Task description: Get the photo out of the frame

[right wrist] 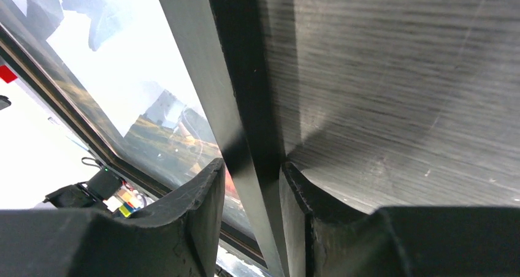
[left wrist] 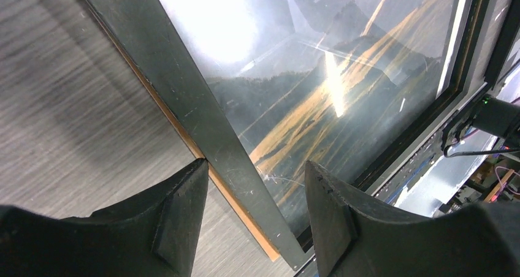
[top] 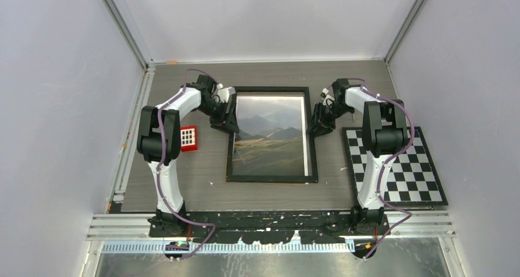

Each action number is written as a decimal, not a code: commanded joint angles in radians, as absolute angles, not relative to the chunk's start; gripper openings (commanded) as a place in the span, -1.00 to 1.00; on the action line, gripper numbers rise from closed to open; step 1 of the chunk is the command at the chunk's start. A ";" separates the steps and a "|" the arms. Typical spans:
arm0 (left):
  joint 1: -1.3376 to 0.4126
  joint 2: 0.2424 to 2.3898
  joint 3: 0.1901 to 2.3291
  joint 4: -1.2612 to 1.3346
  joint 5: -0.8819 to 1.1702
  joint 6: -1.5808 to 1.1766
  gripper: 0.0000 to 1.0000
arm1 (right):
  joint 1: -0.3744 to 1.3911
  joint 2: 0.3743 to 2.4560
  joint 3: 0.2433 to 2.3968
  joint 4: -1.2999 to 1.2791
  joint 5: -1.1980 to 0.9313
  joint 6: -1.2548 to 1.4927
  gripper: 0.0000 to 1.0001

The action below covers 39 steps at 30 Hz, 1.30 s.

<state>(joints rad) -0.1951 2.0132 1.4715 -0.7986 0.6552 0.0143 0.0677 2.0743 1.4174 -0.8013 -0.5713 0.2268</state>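
The left claw (left wrist: 254,166) stands with its jaws apart, straddling the left side rim of the frame (top: 270,179). One finger sits outside by the light wood edge and the other over the glass, and neither visibly presses. The right claw (right wrist: 251,166) straddles the opposite side rim with its jaws much narrower. Its outer finger lies against the rim's outer edge, while a sliver shows on the inner side, so I cannot tell whether it grips yet.

The frame lies flat and face up on the table (top: 202,191), between the two arms. The photo (top: 270,136) sits inside it under glass, mountains and hills showing, with nothing pulled out.

I judge this to be the opening step: taking hold of the frame by both sides. The next move calls for both claws to clamp evenly, then lift and shift the frame together, still face up, off the backing and photo.

A checkerboard (top: 398,166) lies to the right, and a small red block (top: 188,138) to the left.
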 commanded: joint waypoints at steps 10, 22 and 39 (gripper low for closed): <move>-0.199 2.116 1.606 -0.752 0.663 -0.032 0.19 | 0.073 2.134 1.515 -0.760 -0.535 0.270 -0.16; -0.193 2.164 1.693 -0.744 0.610 -0.021 0.20 | 0.073 2.155 1.552 -0.727 -0.504 0.283 -0.05; -0.141 1.941 1.580 -0.718 0.667 0.106 0.67 | 0.064 1.943 1.498 -0.756 -0.525 0.100 0.52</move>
